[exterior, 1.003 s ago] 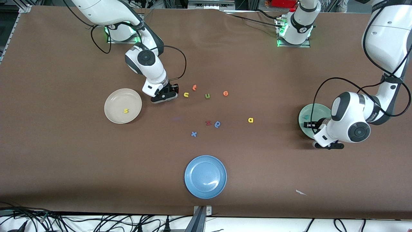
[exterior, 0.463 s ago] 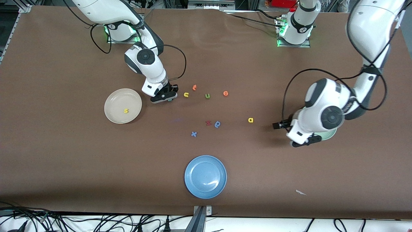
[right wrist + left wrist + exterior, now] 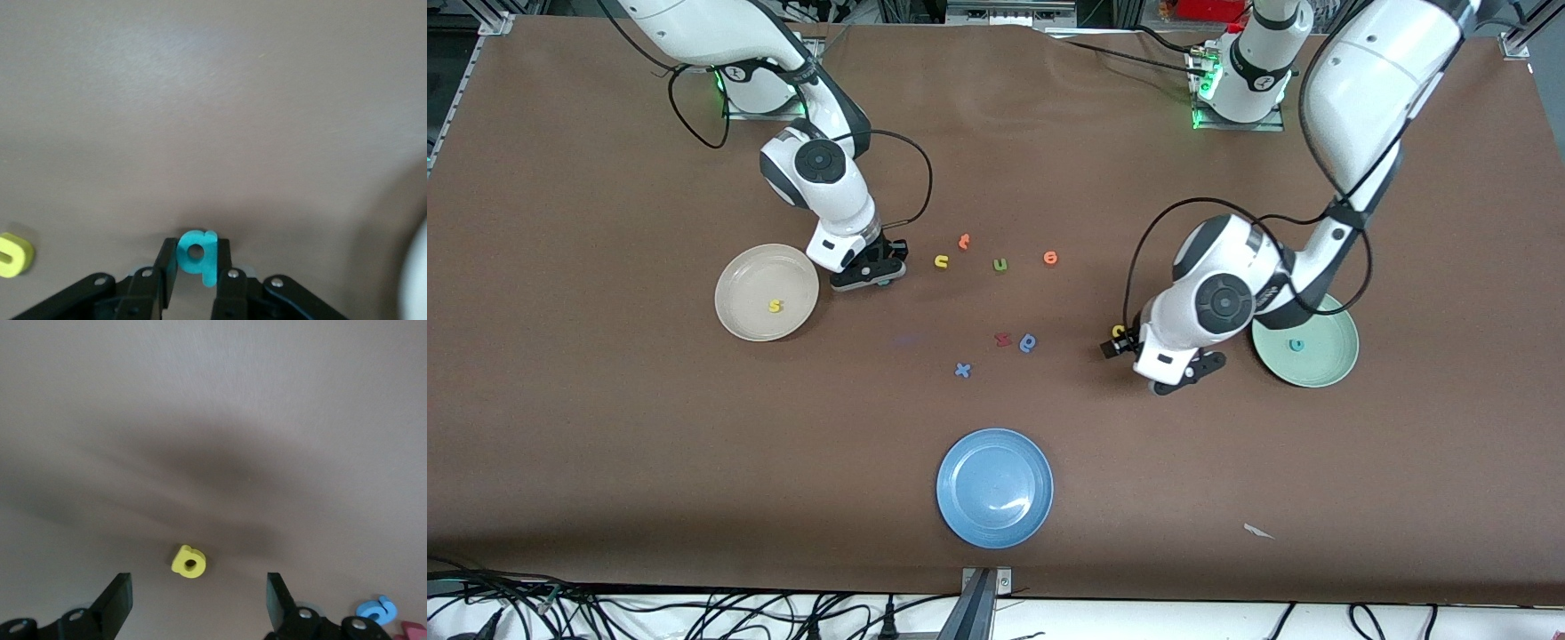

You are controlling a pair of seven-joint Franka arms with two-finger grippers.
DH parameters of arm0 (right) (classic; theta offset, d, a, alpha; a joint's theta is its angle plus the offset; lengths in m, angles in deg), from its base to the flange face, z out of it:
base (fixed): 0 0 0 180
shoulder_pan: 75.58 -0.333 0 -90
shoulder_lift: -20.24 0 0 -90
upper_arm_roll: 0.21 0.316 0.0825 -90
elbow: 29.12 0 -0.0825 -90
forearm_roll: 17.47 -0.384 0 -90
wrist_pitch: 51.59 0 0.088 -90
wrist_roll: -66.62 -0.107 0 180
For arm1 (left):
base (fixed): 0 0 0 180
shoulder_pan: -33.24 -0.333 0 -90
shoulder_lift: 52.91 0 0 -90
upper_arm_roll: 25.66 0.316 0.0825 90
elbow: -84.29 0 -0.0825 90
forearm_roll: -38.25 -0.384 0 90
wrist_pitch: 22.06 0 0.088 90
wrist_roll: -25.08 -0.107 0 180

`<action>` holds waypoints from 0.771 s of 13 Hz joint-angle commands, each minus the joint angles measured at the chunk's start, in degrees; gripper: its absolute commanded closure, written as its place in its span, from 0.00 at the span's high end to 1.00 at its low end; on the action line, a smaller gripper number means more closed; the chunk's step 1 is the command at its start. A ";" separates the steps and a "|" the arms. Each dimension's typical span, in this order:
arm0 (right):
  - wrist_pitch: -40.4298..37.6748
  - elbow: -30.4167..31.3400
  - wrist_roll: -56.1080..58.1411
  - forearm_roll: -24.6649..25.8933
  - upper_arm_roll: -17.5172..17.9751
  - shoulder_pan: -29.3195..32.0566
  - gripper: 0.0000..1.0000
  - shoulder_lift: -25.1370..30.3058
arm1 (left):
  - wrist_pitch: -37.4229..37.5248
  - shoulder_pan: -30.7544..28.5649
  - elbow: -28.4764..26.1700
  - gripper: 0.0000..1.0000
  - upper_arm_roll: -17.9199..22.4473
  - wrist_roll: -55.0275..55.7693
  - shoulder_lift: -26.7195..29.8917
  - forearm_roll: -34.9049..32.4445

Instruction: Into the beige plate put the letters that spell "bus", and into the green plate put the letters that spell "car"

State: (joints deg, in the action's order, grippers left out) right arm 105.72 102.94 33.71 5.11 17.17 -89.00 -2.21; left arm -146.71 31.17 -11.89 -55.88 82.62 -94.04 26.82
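My right gripper is shut on the teal "b", low over the table beside the beige plate. That plate holds the yellow "s". The yellow-orange "u" lies on the table close to my right gripper. My left gripper hangs open over the yellow "a", which lies flat between its fingers and is partly hidden in the front view. The green plate holds the teal "c".
Other letters lie mid-table: an orange "t", a green "u", an orange "e", a red letter, a blue "a" and a blue "x". A blue plate sits nearest the front camera.
My left arm swung from over the green plate to above the yellow "a", leaving the teal "c" in the plate. My right gripper shut on the teal "b" and shifted toward the beige plate.
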 commanded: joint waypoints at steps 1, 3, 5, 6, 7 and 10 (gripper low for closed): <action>-5.50 0.83 5.55 0.44 0.11 3.47 0.24 5.65 | -1.38 1.97 0.46 0.87 2.01 2.13 -1.75 -1.92; -8.66 1.18 11.88 0.35 0.28 7.60 0.24 8.03 | -1.39 2.07 0.11 0.82 2.01 3.18 -2.46 -3.50; -11.65 1.27 17.86 0.18 0.37 11.38 0.25 9.79 | -1.39 2.24 -0.06 0.75 2.01 3.45 -2.98 -3.60; -12.19 1.36 20.84 0.09 0.37 13.23 0.26 10.32 | -1.39 3.02 -0.15 0.73 2.19 3.54 -3.33 -3.51; -12.20 1.53 23.31 0.00 0.37 14.98 0.28 10.41 | -1.39 3.12 -0.24 0.71 2.19 3.97 -3.68 -3.60; -12.11 2.58 26.32 -0.17 0.37 18.51 0.56 10.06 | -1.39 3.21 -0.42 0.65 2.19 4.77 -4.21 -3.60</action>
State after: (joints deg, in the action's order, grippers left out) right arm 93.70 103.66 58.39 5.11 16.74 -72.24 6.61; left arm -147.84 33.91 -12.11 -54.12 85.74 -98.21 24.63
